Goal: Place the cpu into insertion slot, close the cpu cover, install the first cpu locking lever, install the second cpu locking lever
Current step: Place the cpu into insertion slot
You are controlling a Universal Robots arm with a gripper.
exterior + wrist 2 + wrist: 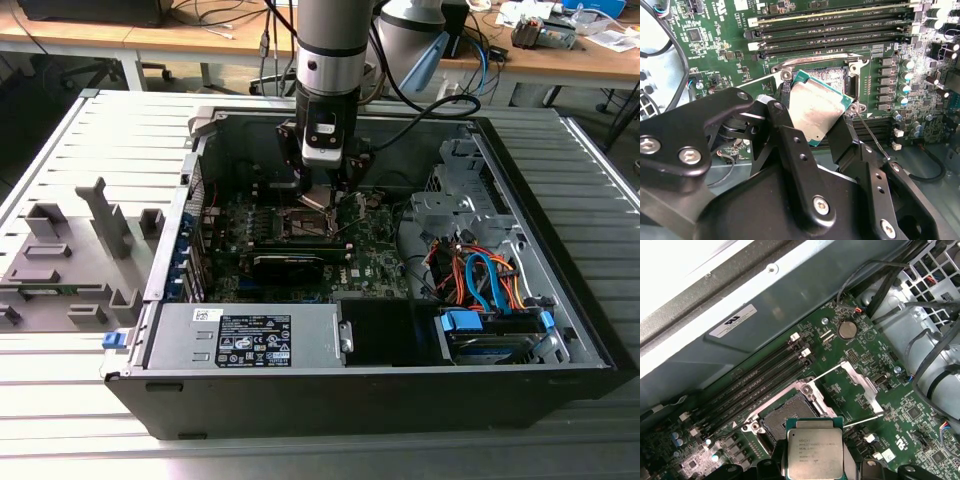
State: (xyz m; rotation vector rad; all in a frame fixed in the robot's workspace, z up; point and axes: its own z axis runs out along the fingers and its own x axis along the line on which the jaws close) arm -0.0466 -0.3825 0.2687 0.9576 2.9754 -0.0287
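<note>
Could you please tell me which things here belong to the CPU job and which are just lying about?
For the job:
- cpu, gripped in the claw
- insertion slot, uncovered
- cpu cover, raised open

Lying about:
- memory slots
- coin battery
- orange and blue cables
- grey fixtures outside the case

- Silvery-grey flat square metal cpu (815, 107): teal-green rim, fine dark print on its face.
- Dark green flat circuit board (920, 412): speckled with small silver and black parts.
- Black long narrow plastic memory slots (755, 385): white end clips.
- Matte black angular metal gripper (810, 120): silver screw heads.
- Dull silver thin square metal cpu cover (860, 380): plain, unpatterned.
- Orange and blue bundled cables (478, 272): solid colours.
- Black boxy metal computer case (400, 400): grey inside.
</note>
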